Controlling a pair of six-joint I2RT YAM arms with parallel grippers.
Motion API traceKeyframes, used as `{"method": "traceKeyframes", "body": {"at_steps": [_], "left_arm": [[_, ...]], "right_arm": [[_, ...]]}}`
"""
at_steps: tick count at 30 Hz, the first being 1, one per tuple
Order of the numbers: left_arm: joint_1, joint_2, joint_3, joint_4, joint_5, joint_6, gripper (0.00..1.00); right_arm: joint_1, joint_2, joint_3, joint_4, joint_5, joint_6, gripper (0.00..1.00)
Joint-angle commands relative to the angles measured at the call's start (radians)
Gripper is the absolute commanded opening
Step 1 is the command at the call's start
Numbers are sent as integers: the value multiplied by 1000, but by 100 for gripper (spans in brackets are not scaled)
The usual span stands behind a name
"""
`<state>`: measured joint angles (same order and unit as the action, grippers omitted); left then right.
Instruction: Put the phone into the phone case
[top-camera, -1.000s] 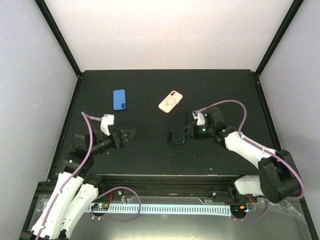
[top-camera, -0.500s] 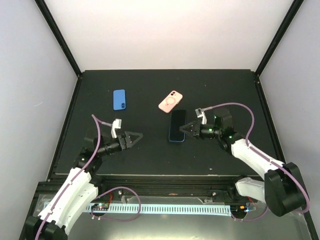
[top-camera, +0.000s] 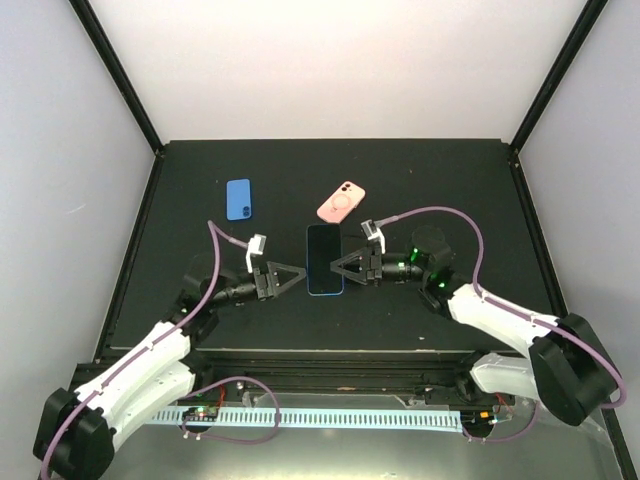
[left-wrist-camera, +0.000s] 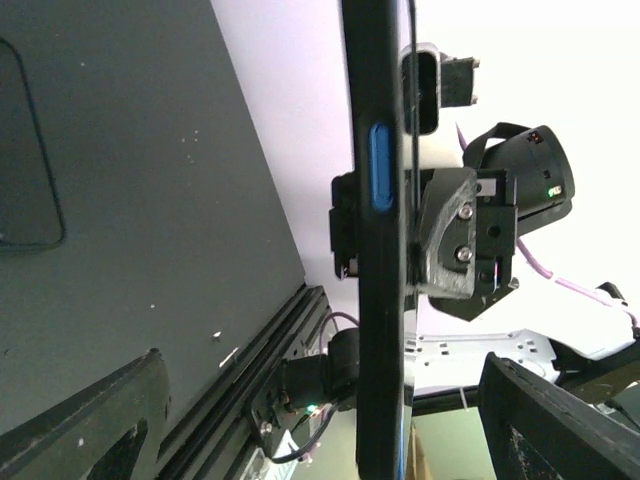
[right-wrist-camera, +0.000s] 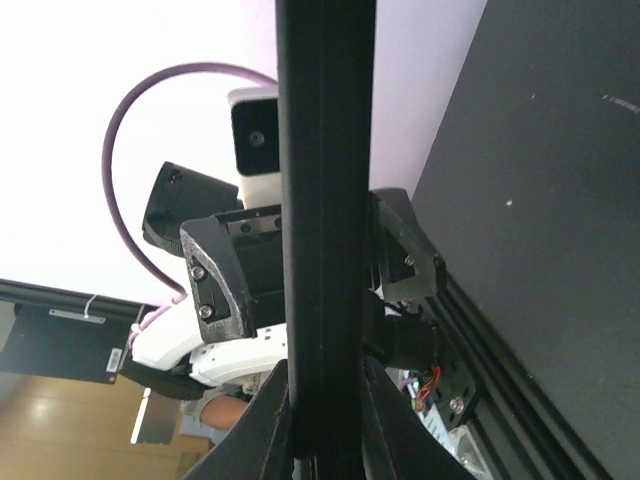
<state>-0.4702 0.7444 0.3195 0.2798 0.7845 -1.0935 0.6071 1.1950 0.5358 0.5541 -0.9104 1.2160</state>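
The phone (top-camera: 323, 260) is dark with a blue edge. My right gripper (top-camera: 337, 268) is shut on its right side and holds it level above the table. In the right wrist view the phone (right-wrist-camera: 325, 180) shows edge-on, pinched in that gripper (right-wrist-camera: 325, 385). My left gripper (top-camera: 298, 273) is open at the phone's left edge. In the left wrist view its gripper (left-wrist-camera: 320, 365) stands wide, with the phone (left-wrist-camera: 385, 300) edge-on between the fingers and not touched. A pale pink phone lies back-up with its white ring showing, just behind the dark phone.
A blue phone-shaped thing (top-camera: 238, 199) lies flat at the back left. The black table (top-camera: 450, 180) has raised black posts at its back corners. A rail with a cable chain (top-camera: 330, 418) runs along the near edge.
My right gripper has carried the phone to the left, towards the middle. My left arm has reached right, and its open jaws now stand around the phone's left edge.
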Motion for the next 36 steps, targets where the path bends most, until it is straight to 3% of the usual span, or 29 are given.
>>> {"method": "traceKeyframes", "body": {"at_steps": [1,3,5,14,19,21,29,33,36], "left_arm": [[-31,34,55,116,-19,-19,85],[-42,54,62,136,-15,-23,82],[-50,71,67,133,-14,-19,71],[-62,107,130,-86,-74,85,4],[-62,132,180,-219,-119,147,2],[-63,131,185,-232,-133,149,7],[-58,92,269,-473,-271,267,79],[-57,67,289,-566,-350,314,97],[-55,46,288,-613,-413,337,99]], "right_arm": [[40,13,28,134,11,40,14],[46,20,29,137,18,39,14],[49,26,30,141,22,39,14],[52,30,24,116,45,15,14],[52,28,16,67,67,-21,13],[51,23,21,12,84,-58,13],[-48,-32,38,-283,122,-243,12],[-139,-57,58,-522,160,-382,12],[-227,-44,43,-579,147,-437,12]]}}
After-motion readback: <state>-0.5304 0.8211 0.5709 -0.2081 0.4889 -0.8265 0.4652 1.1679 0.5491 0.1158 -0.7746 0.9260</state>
